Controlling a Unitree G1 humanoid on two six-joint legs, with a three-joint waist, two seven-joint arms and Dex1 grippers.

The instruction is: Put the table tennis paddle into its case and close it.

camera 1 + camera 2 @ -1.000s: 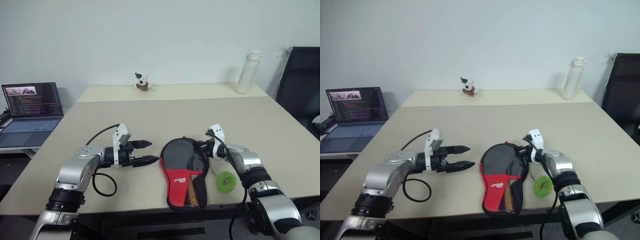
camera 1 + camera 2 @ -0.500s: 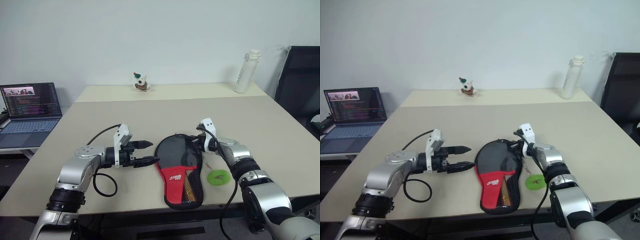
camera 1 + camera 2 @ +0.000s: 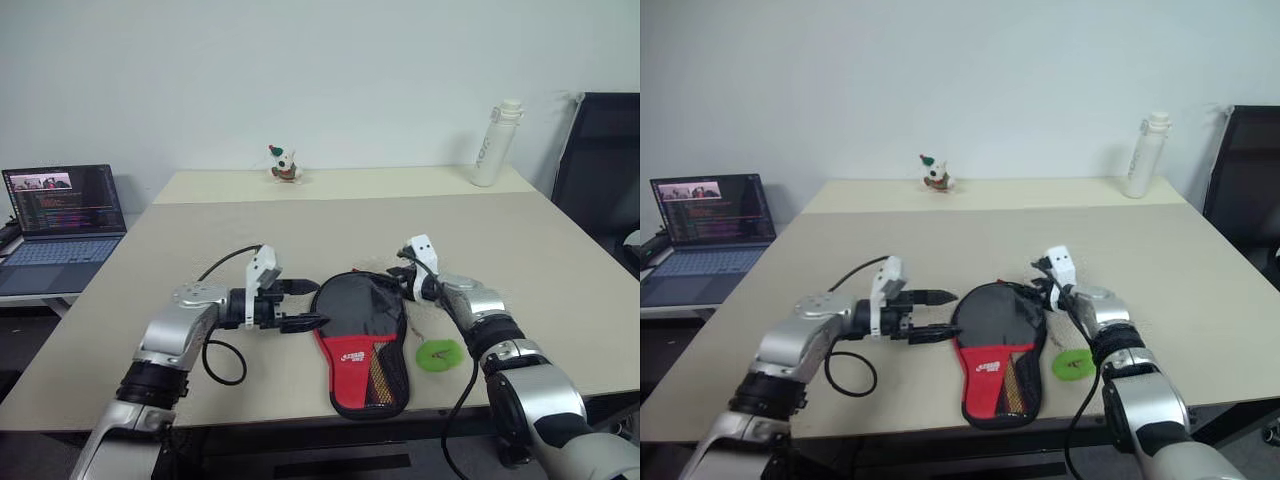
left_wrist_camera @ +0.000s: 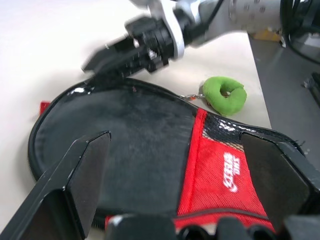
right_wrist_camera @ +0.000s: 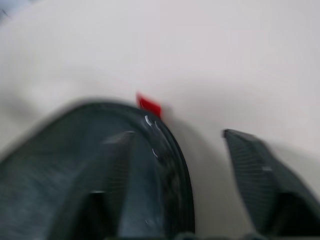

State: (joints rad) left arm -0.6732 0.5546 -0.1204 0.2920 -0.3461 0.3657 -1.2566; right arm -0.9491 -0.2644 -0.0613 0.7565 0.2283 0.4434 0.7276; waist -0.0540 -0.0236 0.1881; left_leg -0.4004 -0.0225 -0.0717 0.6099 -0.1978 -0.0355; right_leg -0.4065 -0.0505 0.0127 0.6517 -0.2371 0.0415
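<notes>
Paddle case [image 3: 362, 335] lies flat near the table's [image 3: 300, 230] front edge, black and red, its green tag [image 3: 439, 353] just beside it. Our left gripper [image 3: 303, 305] is spread wide at its left rim, holding nothing; our right gripper [image 4: 102, 55], fingers parted in its wrist view, sits empty at the far rim. We should pin the rim before pulling the zipper.

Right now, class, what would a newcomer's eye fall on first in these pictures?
The red-and-black case lying flat near the table's front edge, with a green tag beside it. The left claw is open at its left rim, and the right claw is at its far right rim. A white bottle stands at the far right corner.
</notes>
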